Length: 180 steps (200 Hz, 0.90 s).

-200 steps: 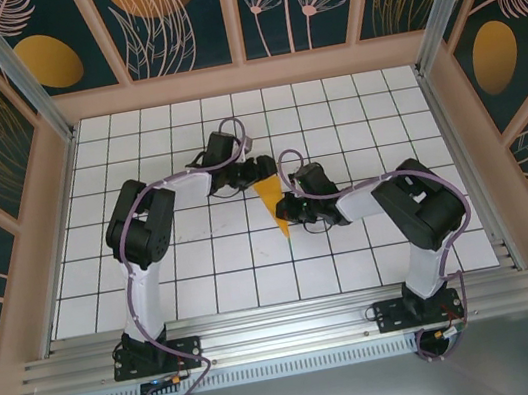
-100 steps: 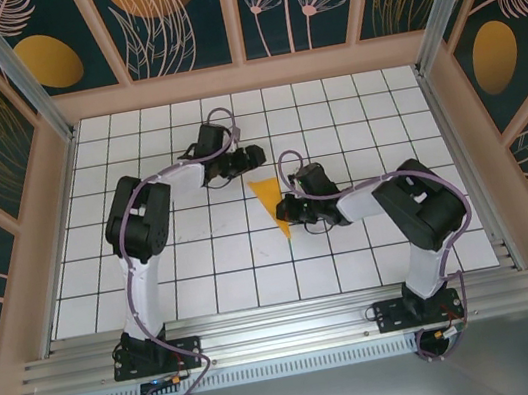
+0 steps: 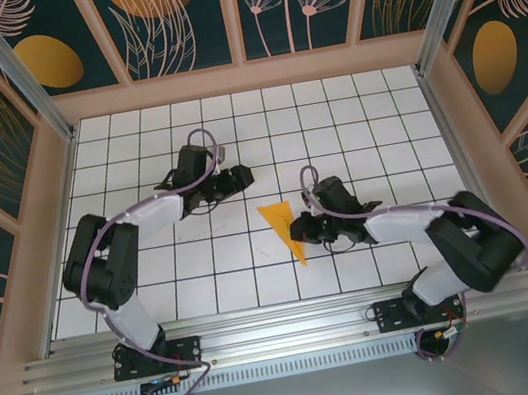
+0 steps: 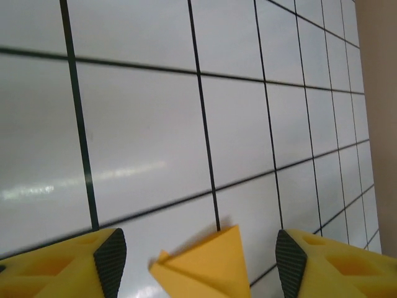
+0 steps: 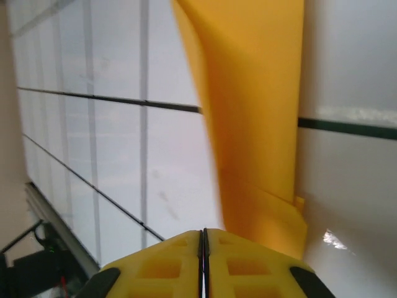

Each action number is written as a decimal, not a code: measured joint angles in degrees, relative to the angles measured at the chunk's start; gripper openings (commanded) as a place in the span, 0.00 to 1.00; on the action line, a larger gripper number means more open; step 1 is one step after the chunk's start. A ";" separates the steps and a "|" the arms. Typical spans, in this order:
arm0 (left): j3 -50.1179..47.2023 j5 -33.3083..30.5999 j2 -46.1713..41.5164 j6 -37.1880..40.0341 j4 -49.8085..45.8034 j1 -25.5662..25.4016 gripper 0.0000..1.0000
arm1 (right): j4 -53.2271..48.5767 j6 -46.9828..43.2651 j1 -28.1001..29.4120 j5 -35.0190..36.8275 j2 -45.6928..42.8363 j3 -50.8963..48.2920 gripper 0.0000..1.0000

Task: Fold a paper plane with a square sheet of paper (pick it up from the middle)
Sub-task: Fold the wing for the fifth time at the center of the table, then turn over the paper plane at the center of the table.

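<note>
The square sheet of paper is folded into a slim, pointed orange-yellow paper plane [image 3: 282, 225] lying flat on the white grid table [image 3: 208, 288], its point toward the near edge. My left gripper [image 3: 243, 175] stands open a short way up and left of it. In the left wrist view one corner of the paper plane [image 4: 214, 267] shows between the dark pads [image 4: 110, 254], untouched. My right gripper [image 3: 300, 229] is at the plane's right edge with its jaws shut flat together. In the right wrist view the paper plane [image 5: 257, 124] runs past and under the right gripper's [image 5: 203, 239] right finger.
Pink-framed walls with a dark floral pattern [image 3: 162, 12] close in the far side and both flanks. An aluminium rail [image 3: 286, 331] carrying both arm bases runs along the near edge. Bare grid tiles lie all around the paper.
My left arm has pulled back to the left, away from the paper's wide end. My right gripper and the paper plane have shifted together toward the near edge.
</note>
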 measured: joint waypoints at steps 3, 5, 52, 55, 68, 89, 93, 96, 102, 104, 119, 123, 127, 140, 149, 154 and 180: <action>-0.79 -0.17 -0.83 -0.28 0.11 -0.33 0.69 | -0.42 0.22 -0.17 0.35 -1.20 0.00 0.19; -1.38 -0.48 -1.36 -0.59 0.28 -0.57 0.69 | -0.70 0.09 -0.35 0.83 -1.97 0.00 0.19; -9.09 -6.60 -6.88 -6.32 0.68 -8.20 0.71 | -4.57 -0.04 -6.56 5.75 -8.70 -0.07 0.28; -9.33 -7.15 -6.88 -6.84 0.68 -8.74 0.71 | -4.76 -0.13 -6.91 5.79 -8.55 -0.09 0.28; -9.70 -8.76 -6.88 -8.09 0.04 -10.43 0.71 | -4.92 -0.44 -7.63 5.77 -7.26 -0.28 0.29; -9.53 -11.61 -6.62 -9.73 -0.50 -12.57 0.72 | -5.27 -0.76 -7.61 5.75 -4.50 -0.33 0.31; -9.27 -12.28 -6.47 -10.01 -0.90 -13.03 0.73 | -5.33 -0.76 -7.61 5.77 -4.02 -0.33 0.31; -9.09 -12.70 -6.34 -10.21 -1.07 -13.29 0.74 | -5.40 -0.85 -7.61 5.79 -3.76 -0.35 0.32; -8.46 -13.70 -5.92 -10.60 -1.81 -13.99 0.74 | -5.49 -0.83 -7.61 5.88 -3.28 -0.37 0.32; -8.13 -14.01 -5.70 -10.58 -2.19 -14.25 0.74 | -5.55 -0.83 -7.61 6.01 -3.15 -0.37 0.32; -5.40 -16.20 -4.00 -11.02 -4.42 -16.06 0.74 | -5.97 -0.83 -7.61 6.91 -2.80 -0.44 0.34; -4.42 -16.83 -3.39 -11.19 -5.07 -16.57 0.74 | -5.97 -0.79 -7.61 7.17 -2.82 -0.50 0.34; -3.34 -17.44 -2.75 -11.19 -5.90 -17.09 0.74 | -5.88 -0.74 -7.61 7.54 -2.84 -0.61 0.35; -0.24 -19.47 -0.63 -11.39 -7.56 -18.64 0.74 | -5.90 -0.46 -7.61 8.96 -3.21 -1.22 0.39; 1.36 -20.68 0.42 -11.45 -8.72 -19.47 0.74 | -5.95 0.02 -7.61 9.88 -3.89 -1.88 0.42; 2.03 -21.42 0.87 -11.56 -9.31 -19.87 0.74 | -5.99 0.17 -7.63 10.43 -4.48 -2.34 0.43; 3.34 -23.54 2.03 -12.07 -11.87 -21.16 0.74 | -6.27 0.66 -8.04 12.22 -7.32 -3.48 0.46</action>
